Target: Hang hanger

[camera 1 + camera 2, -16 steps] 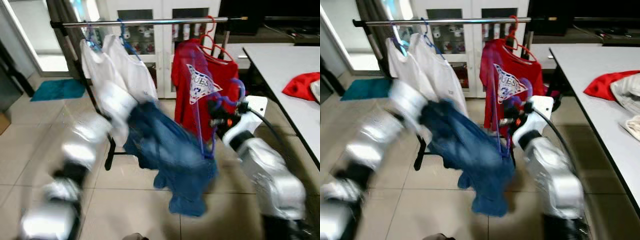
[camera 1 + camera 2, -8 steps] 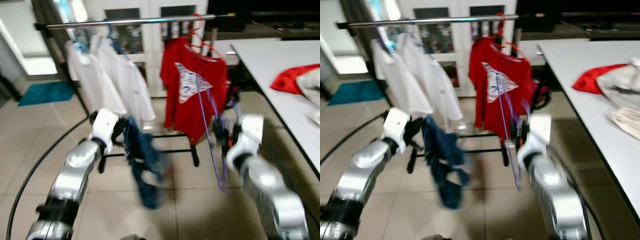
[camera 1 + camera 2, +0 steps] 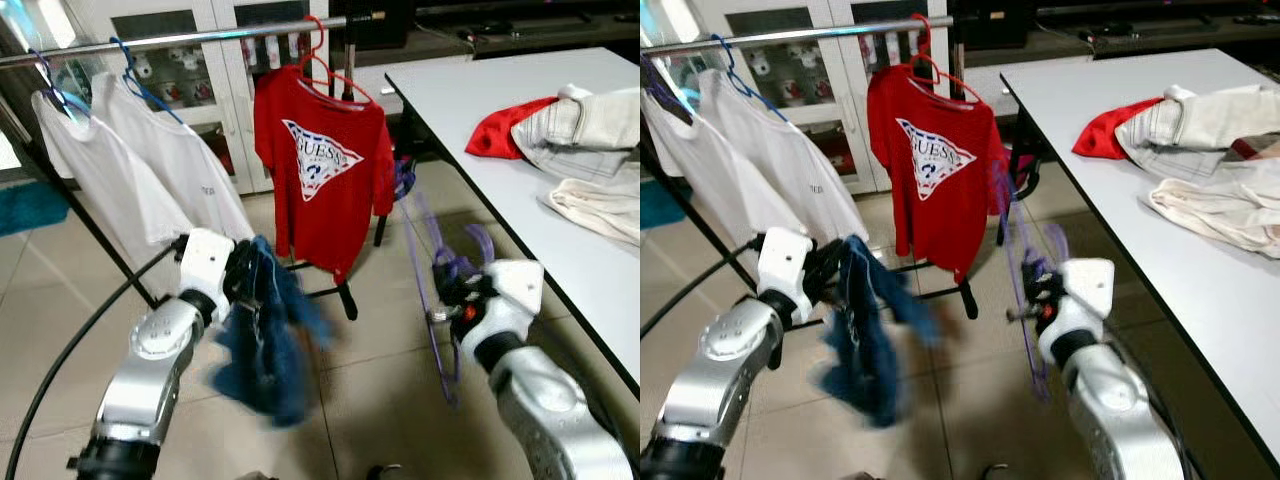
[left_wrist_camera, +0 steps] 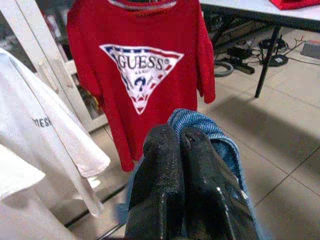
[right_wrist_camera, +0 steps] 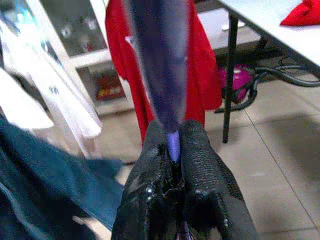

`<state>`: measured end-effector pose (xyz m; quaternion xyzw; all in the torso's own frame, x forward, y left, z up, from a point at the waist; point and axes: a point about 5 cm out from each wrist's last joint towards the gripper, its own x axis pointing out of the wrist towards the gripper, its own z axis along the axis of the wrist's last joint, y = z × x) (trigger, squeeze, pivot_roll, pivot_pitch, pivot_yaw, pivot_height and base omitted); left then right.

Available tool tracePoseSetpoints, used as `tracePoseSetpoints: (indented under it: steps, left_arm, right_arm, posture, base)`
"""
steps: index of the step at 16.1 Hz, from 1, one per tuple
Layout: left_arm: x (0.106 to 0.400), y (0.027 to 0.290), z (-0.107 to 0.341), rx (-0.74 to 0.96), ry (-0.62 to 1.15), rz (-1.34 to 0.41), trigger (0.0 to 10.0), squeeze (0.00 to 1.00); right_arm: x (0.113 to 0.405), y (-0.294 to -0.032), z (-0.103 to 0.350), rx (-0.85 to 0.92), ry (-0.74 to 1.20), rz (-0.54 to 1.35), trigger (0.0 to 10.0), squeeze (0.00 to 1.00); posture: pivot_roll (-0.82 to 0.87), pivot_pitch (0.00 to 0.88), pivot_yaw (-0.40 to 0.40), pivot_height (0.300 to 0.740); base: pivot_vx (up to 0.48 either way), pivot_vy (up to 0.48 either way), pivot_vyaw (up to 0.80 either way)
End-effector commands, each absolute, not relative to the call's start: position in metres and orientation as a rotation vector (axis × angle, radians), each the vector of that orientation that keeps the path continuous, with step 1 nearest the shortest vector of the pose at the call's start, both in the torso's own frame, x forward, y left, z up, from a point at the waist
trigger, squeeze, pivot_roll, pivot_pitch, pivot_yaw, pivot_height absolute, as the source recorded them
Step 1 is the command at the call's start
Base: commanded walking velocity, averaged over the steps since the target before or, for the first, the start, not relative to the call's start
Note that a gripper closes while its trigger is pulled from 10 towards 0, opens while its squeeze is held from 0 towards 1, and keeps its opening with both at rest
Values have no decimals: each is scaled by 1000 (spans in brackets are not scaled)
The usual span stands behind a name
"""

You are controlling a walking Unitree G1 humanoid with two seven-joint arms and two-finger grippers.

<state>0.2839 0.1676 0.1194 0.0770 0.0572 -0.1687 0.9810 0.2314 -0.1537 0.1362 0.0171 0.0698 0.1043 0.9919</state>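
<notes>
Purple plastic, the hanger (image 3: 432, 262) is pinched in the right claw (image 5: 172, 150) below the rail (image 3: 200, 36), beside the red shirt (image 3: 320, 170). The left claw (image 4: 181, 145) grips a blue garment (image 3: 265, 340). Risk: the thin hanger twists in that narrow pinch and snags the shirt.

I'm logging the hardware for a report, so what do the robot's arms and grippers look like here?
Both arms are glossy silver segments with black joints, each ending in a white wrist block. A black cable loops beside the left arm. The left gripper and right gripper each have two long, textured black fingers. The right wrist shows small orange-red marks.
</notes>
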Motion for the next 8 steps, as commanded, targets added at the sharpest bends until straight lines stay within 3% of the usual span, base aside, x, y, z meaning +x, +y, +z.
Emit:
tracePoseSetpoints:
  steps: [1,8]
  left_arm:
    - [286,165,139,153,44,-323,10000,0]
    - [292,160,153,129,31,-341,10000,0]
  right_arm:
    - [233,-151,149,73,84,212,10000,0]
    - [236,-150,147,131,136,171,10000,0]
  posture:
    - [-51,63,67,740]
    - [-89,39,86,740]
  base:
    - [0,0,-769]
    - [0,0,-778]
